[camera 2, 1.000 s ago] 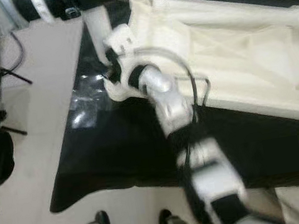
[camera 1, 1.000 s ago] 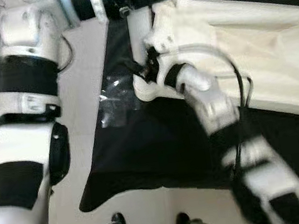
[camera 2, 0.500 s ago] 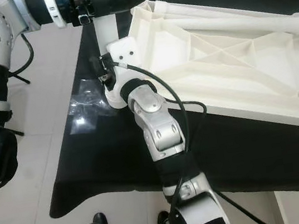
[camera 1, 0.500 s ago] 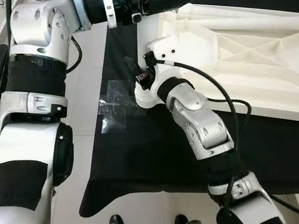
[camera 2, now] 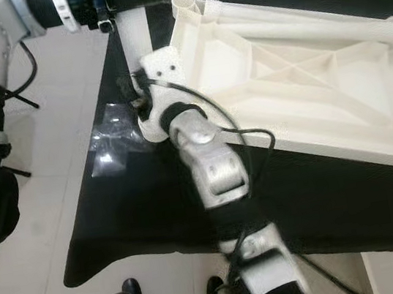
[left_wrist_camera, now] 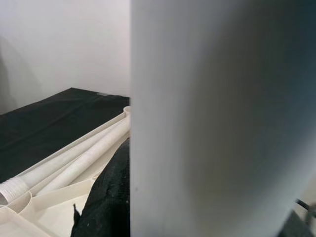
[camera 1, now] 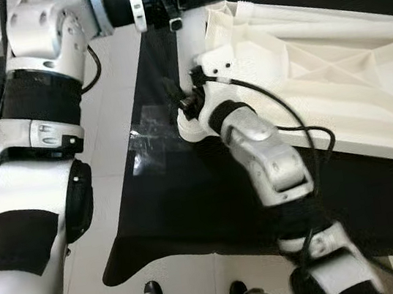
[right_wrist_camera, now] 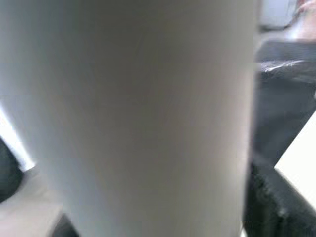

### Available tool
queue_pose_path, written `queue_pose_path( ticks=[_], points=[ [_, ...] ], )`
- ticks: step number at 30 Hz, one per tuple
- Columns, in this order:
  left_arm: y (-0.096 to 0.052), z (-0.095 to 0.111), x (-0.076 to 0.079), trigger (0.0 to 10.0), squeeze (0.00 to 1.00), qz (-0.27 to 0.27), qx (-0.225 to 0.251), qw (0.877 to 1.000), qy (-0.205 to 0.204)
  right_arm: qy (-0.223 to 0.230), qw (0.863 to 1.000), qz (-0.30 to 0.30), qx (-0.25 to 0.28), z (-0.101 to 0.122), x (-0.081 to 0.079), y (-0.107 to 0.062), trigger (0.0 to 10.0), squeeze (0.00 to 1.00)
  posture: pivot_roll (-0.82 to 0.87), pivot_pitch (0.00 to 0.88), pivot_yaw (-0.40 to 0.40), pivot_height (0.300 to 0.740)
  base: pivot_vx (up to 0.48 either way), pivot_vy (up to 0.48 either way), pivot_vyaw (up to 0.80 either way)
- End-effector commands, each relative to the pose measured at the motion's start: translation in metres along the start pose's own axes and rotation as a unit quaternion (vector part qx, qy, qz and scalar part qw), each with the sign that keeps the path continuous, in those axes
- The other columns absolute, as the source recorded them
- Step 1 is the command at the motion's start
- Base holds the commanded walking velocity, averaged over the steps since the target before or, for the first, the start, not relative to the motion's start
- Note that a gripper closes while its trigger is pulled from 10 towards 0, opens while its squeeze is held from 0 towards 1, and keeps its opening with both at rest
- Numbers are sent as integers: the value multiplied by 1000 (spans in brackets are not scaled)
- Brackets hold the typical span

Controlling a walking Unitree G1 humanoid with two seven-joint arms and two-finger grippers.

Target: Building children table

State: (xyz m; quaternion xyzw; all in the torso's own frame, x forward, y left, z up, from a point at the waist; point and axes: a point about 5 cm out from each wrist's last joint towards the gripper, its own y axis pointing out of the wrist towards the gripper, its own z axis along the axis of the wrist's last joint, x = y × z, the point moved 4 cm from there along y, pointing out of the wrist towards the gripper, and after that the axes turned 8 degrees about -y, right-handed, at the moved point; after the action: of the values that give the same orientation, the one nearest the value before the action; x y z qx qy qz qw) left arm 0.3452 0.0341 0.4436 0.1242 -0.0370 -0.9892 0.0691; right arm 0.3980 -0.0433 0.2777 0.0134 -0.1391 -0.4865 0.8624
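Table leg [camera 2: 137, 59] unmoved (right gripper [camera 1: 183, 98] still gripping)

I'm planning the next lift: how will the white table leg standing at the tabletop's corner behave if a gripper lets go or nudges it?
The white leg looks like a stiff, smooth tube, so probably slippery. Standing upright on a narrow base at the corner of the upturned tabletop, it could tip if released. Being round, it would likely roll on the black cloth.
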Motion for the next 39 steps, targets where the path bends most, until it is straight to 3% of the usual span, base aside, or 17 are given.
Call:
queue_pose_path(
  ticks=[1,7,8,13,14,15,16,23,28,29,31,32,35,36,37,38,39],
  points=[
    [16,-2,18,0,0,-74,-17,997,-9,4,998,69,-2,-7,9,3,10000,1000,101,316,-51,740,0,0,0],
    [17,-1,20,0,0,-77,-18,997,-9,-29,985,164,45,13,9,2,10000,1000,110,318,-48,740,0,0,0],
    [17,-1,20,0,0,-80,-19,997,-10,-48,977,202,56,18,8,1,10000,0,123,323,-47,740,0,0,0],
    [17,-2,22,0,0,-84,-25,996,-14,-62,953,287,80,27,-3,3,10000,0,134,326,-43,740,0,0,0],
    [17,-2,22,0,0,-84,-25,996,-14,-61,949,296,86,29,-5,4,2824,0,143,327,-41,740,0,0,0],
    [17,-2,22,0,0,-84,-26,996,-13,-60,947,303,91,30,-6,4,2824,0,143,327,-41,740,0,0,0],
    [17,-2,22,0,0,-85,-26,996,-14,-55,944,310,95,32,-7,5,0,0,143,327,-41,740,0,0,0],
    [17,-3,23,0,0,-89,-27,996,-15,-47,924,361,114,38,-10,6,0,0,140,332,-43,740,0,0,0],
    [17,-3,22,0,0,-87,-20,996,-12,-54,926,358,107,33,-7,6,0,0,129,333,-42,740,0,0,0],
    [17,-3,21,431,827,-84,-15,996,-10,-56,929,351,106,31,-6,7,0,0,128,333,-42,740,0,0,0],
    [17,-3,20,431,827,-81,-12,997,-8,-57,930,347,106,30,-4,7,0,0,128,333,-42,740,0,0,0],
    [17,-4,19,10000,1000,-76,-14,997,-11,-58,936,331,103,29,-1,9,0,0,122,333,-45,740,0,0,0],
    [15,-1,11,10000,1000,-39,-10,999,-5,-63,960,263,65,14,9,14,0,0,109,337,-54,740,0,0,0],
    [10,3,8,10000,0,-25,-2,1000,-8,-59,985,162,18,-5,18,20,0,0,109,336,-74,740,0,0,0],
    [6,6,5,10000,0,-11,2,1000,-8,-35,998,-36,-38,-26,41,19,0,0,117,332,-84,740,0,0,0],
    [6,6,5,10000,0,-11,2,1000,-8,-35,998,-36,-38,-26,41,19,0,0,117,332,-84,740,0,0,0],
    [2,8,3,10000,0,1,5,1000,-9,7,993,-79,-86,-53,14,0,0,0,117,332,-84,740,0,0,0]
  ],
)
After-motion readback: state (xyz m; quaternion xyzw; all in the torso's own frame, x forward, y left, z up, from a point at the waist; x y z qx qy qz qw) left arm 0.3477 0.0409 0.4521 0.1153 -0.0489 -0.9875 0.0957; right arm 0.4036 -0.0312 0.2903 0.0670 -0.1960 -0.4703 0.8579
